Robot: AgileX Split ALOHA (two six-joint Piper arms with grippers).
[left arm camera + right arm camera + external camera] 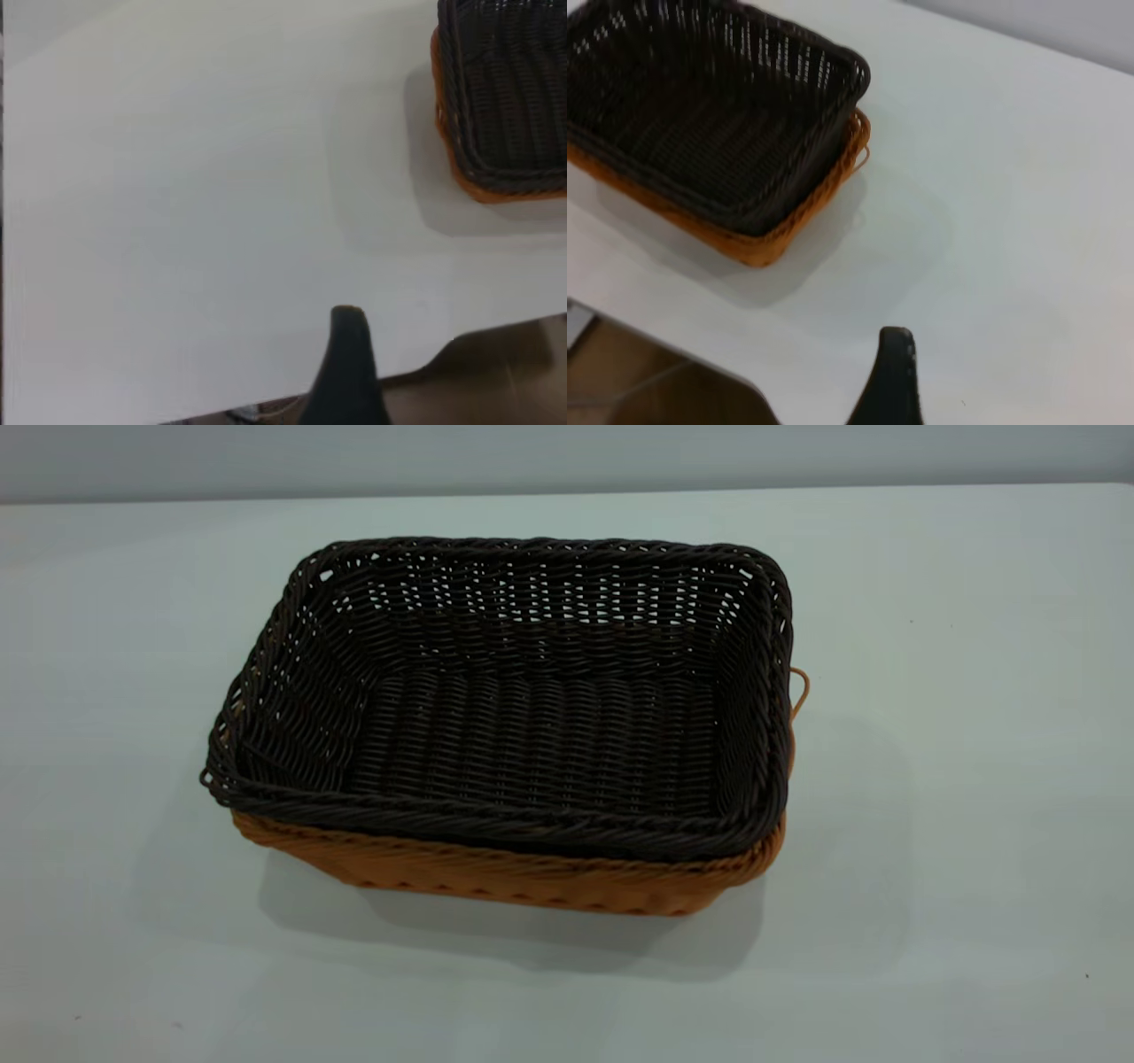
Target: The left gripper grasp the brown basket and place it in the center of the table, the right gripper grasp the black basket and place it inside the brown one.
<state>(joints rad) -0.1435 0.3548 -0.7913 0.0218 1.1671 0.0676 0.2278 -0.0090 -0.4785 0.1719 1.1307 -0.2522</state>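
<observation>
The black basket (532,717) sits nested inside the brown basket (496,881) near the middle of the table (957,779). Only the brown basket's front wall, rim edge and one loop handle show. Neither gripper shows in the exterior view. In the left wrist view the left gripper (436,367) hangs over the table's edge, well away from the nested baskets (505,97); one black finger (350,363) shows, with nothing beside it. In the right wrist view the right gripper (966,372) is above bare table, apart from the baskets (709,124); one finger (893,381) shows. Both hold nothing.
The table edge and brown floor (496,372) show near the left gripper. A table edge and floor (647,381) show in the right wrist view. A grey wall (567,456) runs behind the table.
</observation>
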